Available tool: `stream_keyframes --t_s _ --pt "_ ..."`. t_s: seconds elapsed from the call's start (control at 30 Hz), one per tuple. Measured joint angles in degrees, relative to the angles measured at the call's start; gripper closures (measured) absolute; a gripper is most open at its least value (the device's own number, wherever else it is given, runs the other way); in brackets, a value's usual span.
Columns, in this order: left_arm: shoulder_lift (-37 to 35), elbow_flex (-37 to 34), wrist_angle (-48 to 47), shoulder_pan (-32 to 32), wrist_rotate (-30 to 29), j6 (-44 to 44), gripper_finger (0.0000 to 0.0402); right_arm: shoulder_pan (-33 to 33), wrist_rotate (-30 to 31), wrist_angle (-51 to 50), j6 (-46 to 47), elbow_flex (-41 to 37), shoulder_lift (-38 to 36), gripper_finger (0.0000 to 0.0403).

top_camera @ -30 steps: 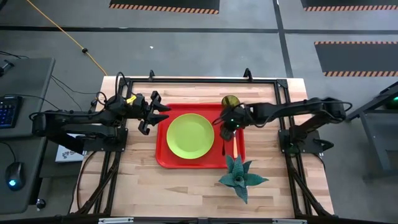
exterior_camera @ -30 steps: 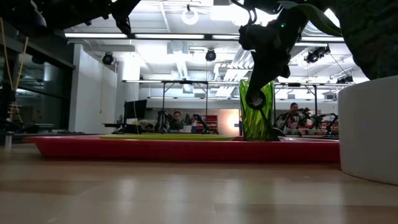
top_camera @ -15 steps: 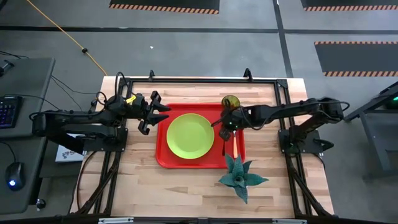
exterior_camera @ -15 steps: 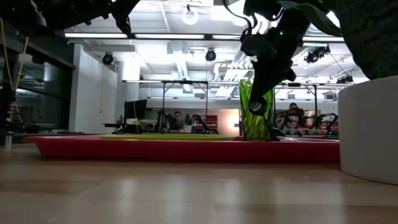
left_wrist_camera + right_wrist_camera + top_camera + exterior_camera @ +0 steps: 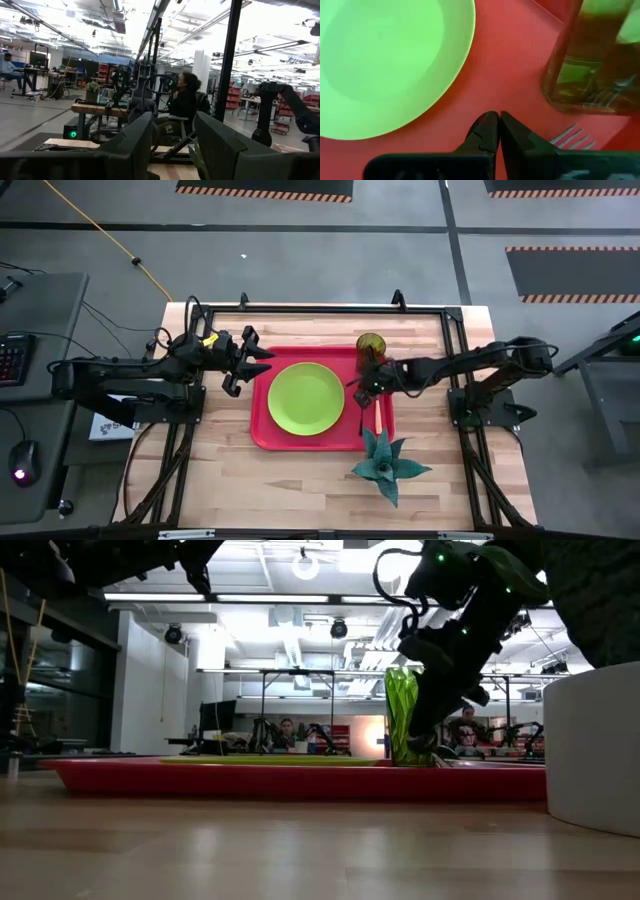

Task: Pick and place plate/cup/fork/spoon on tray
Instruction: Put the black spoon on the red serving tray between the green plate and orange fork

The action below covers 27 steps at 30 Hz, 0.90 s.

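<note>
Cup, plate, fork and spoon all lie on the red tray, which we take as our landmark. The cup stands upright at the tray's back right corner; the plate lies flat in its middle; the fork and spoon lie side by side along its right edge, the spoon on the plate side.

We judge the cup light and stiff but slick and easy to tip, best taken across its textured wall. The plate is light and flat, offering only its rim. The 2 slim utensils lie flush on the tray, so a pinch across the handle would suit them.

Our right gripper hangs low over the tray between plate and cup, fingers pressed together on nothing. Our left gripper waits at the tray's left edge, fingers parted.
</note>
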Motion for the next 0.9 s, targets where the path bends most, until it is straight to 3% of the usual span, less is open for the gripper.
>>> stream_keyframes --t_s 0.47,0.9 --pt "0.0 0.0 0.0 0.0 0.0 0.0 0.0259 -0.5 3.3 9.2 3.0 -7.0 0.0 0.0402" --pt "0.0 0.0 0.1 0.0 0.0 0.0 0.0259 -0.6 5.0 12.1 2.8 -7.1 0.0 0.0402"
